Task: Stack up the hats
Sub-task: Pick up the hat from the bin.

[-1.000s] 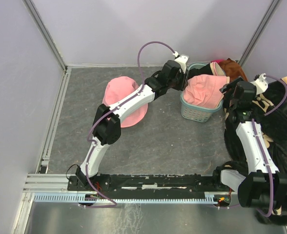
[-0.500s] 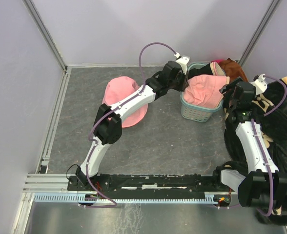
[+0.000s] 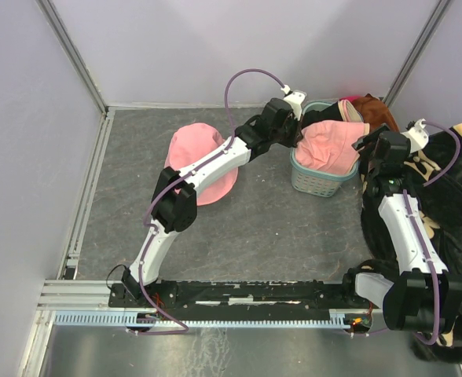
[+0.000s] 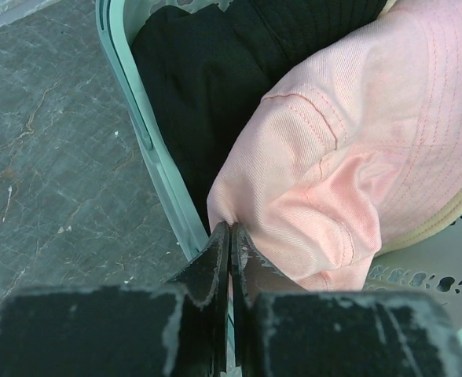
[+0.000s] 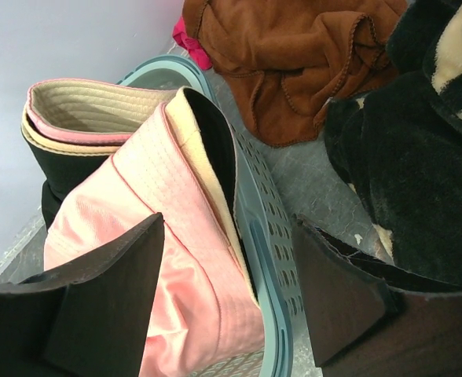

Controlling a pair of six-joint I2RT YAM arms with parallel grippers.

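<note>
Left hand pinching the pink hat in the basket
Soft, light cloth that folds easily; the hand is closed on a fold at its edge. Right hand stands open beside the basket.

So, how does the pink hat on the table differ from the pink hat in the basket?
The pink hat on the table lies spread out, crown up, ungripped. The pink hat in the basket sits crumpled inside the teal basket, pinched by the shut left tool. Both are pink fabric hats.
</note>
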